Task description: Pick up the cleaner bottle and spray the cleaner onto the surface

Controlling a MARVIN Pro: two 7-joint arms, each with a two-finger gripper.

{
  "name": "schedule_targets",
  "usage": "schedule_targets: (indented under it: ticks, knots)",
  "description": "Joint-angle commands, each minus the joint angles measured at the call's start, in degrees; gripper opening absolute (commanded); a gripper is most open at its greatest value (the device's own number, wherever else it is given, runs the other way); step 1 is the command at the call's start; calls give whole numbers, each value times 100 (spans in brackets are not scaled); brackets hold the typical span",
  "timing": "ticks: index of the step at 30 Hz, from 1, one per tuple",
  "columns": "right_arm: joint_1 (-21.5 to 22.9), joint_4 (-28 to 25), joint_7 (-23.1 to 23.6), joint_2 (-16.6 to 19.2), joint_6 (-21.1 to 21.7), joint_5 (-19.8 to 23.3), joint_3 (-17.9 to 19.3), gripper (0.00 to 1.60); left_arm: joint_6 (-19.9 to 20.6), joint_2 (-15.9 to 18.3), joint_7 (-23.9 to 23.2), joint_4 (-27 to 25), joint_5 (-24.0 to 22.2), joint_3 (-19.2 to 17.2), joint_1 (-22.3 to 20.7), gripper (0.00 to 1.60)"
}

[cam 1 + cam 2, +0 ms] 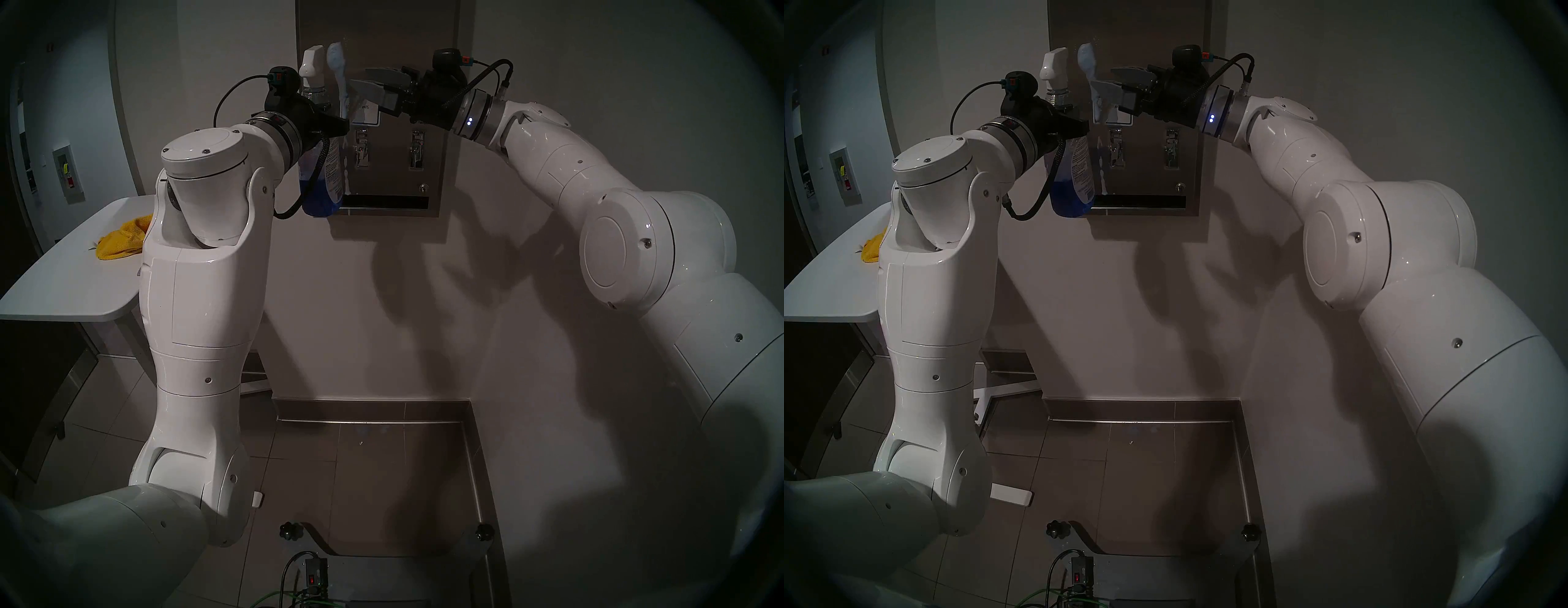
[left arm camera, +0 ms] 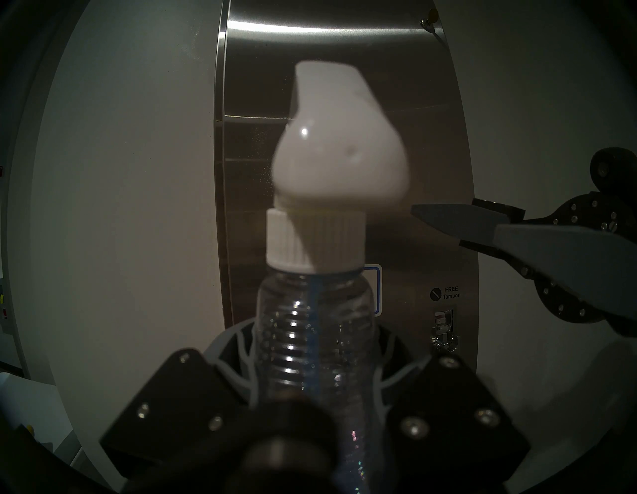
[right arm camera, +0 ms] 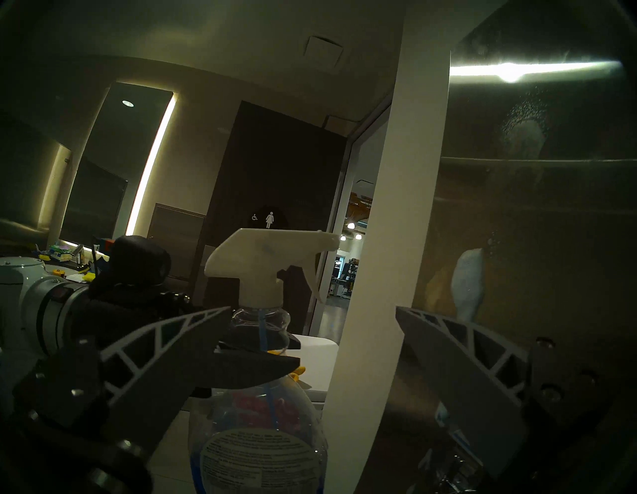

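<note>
A stainless-steel wall dispenser (image 1: 428, 178), the target of the cleaning job, filled the middle of the head view as the robot's two arms met in front of it. To the left stood a white table, the surface (image 1: 63, 293) on which a yellow cloth (image 1: 121, 242) lay bunched, apparently in reserve for wiping.

The left arm held the cleaner bottle (image 1: 322, 174) upright just before the dispenser's left edge, its end effector (image 2: 315, 372) pressed tight around the ribbed clear neck below the white collar. That low grip seemed chosen to leave the trigger head free. Blue liquid pooled in the bottom of the bottle, and the right wrist view showed the white nozzle (image 3: 272, 255) aimed toward the steel panel.

The right arm reached in from the other side, its end effector (image 1: 373, 91) spread wide and holding nothing, the grey fingers (image 2: 455, 220) near the spray head but not touching it. The posture suggested it was there to work the trigger while the left arm steadied the bottle.

A white streak of foam (image 1: 339, 72) ran down the metal beside the spray head, with a second patch and fine droplets higher on the panel in the right wrist view, so spraying looked well under way. Below, two lever knobs (image 1: 388, 148) and a dark slot (image 1: 386, 201) appeared unsprayed.
</note>
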Motion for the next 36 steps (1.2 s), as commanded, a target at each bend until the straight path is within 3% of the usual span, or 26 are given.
schedule_targets:
  ticks: [1, 23, 36]
  knots:
    - [-38, -230, -257, 16, -404, 31, 67, 160, -152, -33, -1, -243, -3, -36, -338, 0]
    - [-520, -369, -964, 125, -1650, -13, 111, 160, -29, -66, -61, -238, 74, -55, -294, 0]
    - [-630, -682, -645, -154, -2111, 127, 201, 160, 37, -89, -95, -245, 117, -69, -294, 0]
